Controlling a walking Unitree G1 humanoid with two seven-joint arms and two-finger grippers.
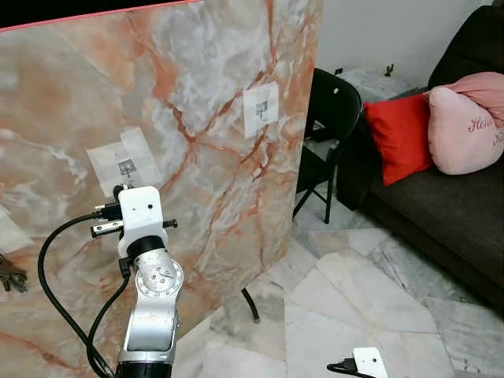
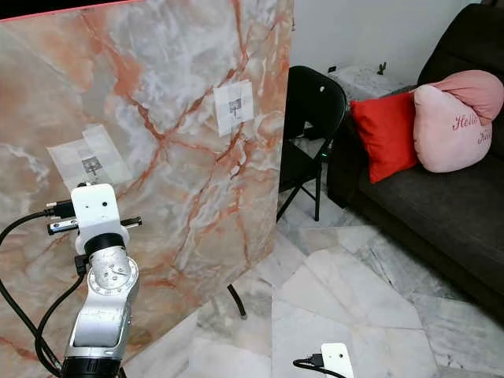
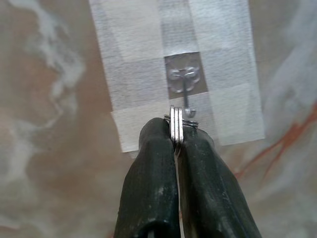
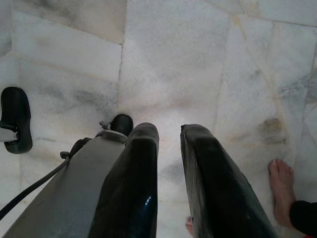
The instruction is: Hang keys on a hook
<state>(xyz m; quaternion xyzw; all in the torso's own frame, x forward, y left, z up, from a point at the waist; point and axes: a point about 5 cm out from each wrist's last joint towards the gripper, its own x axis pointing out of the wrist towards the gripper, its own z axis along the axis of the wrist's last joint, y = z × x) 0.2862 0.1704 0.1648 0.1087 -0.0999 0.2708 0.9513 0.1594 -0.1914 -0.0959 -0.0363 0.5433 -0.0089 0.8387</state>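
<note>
Nearest my head camera is the left arm's wrist (image 1: pixel 150 276), raised against the big marble-patterned panel (image 1: pixel 205 94) that carries the hooks, with the left gripper (image 3: pixel 176 141) pressed up to the middle taped patch. Its jaws are clamped together on the key ring (image 3: pixel 175 124), which I see edge-on in the left wrist view: the ring's plane stands perpendicular to the panel, its long axis running along the fingers toward the patch. The hook (image 3: pixel 186 94) sits just beside the ring, its small stem pointing down toward the jaws, its tip appearing just behind the ring's rim. I cannot tell whether the ring is actually threaded over it. That is my main worry: if I release while the ring only rests beside the tip, the keys drop to the floor. Pushing harder could peel the tape (image 3: pixel 133 84) or bend the hook. A second taped hook (image 1: pixel 261 108) sits toward the panel's right edge. My right gripper (image 4: pixel 168 148) hangs idle over the marble floor (image 4: pixel 198 59), jaws slightly apart, holding nothing; a person's bare foot (image 4: pixel 281 186) is nearby.
</note>
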